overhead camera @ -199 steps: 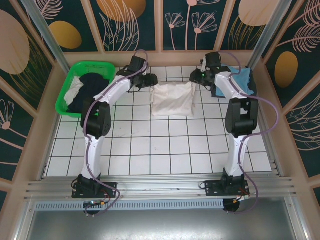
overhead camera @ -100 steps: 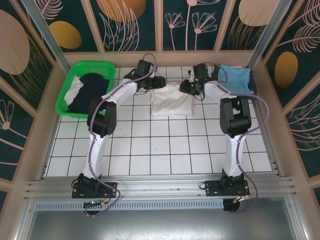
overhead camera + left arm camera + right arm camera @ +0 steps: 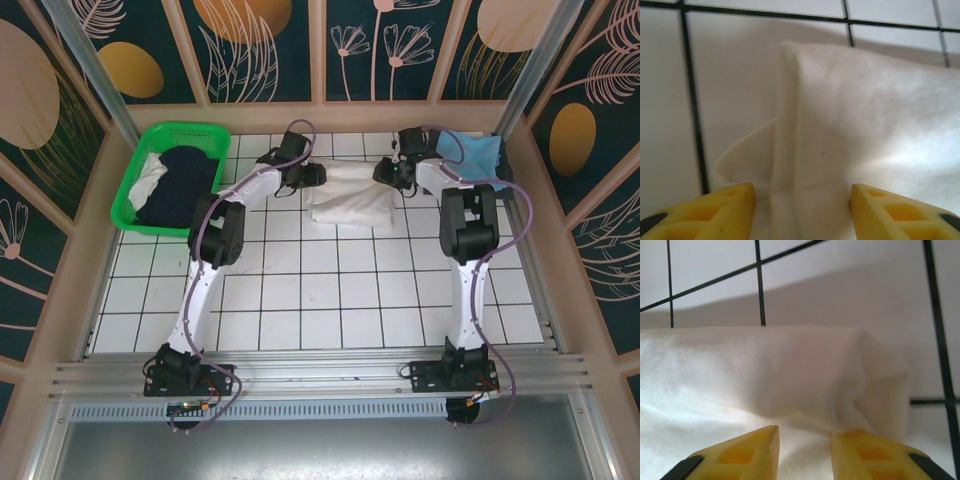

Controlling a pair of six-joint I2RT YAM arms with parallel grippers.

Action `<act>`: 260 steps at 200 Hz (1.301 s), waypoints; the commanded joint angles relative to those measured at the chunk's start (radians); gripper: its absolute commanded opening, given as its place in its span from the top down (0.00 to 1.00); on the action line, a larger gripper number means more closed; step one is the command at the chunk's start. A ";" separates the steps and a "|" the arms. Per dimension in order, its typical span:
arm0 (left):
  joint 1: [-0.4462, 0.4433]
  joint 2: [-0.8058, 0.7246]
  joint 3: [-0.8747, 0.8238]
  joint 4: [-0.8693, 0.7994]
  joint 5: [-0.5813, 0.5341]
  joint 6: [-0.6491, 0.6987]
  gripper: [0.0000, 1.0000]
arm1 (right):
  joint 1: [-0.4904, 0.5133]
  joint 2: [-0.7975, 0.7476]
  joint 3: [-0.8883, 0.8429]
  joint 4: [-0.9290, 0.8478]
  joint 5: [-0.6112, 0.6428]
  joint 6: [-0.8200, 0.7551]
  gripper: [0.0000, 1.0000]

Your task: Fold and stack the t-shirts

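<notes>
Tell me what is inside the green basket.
A dark navy shirt fills most of the green basket, with white cloth bunched along its left side. Anything beneath them is covered.

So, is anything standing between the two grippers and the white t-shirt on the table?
Nothing visible does. The left gripper is open, with a corner of the white t-shirt between its fingers. The right gripper also has the cloth between its fingers, but I cannot tell whether it pinches it.
</notes>
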 commanded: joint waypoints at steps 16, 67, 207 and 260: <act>-0.006 -0.364 -0.452 0.339 -0.073 -0.157 0.37 | 0.060 -0.159 -0.243 0.226 -0.006 0.077 0.65; -0.119 -0.366 -0.555 0.368 -0.071 -0.169 0.37 | 0.038 -0.171 -0.416 0.282 0.010 0.106 0.67; -0.021 -0.401 -0.423 0.157 -0.174 0.090 0.39 | 0.278 -0.672 -0.893 0.131 0.142 0.177 0.64; -0.240 -0.672 -0.796 0.325 -0.115 -0.113 0.39 | 0.143 -0.583 -0.632 0.148 0.153 0.045 0.61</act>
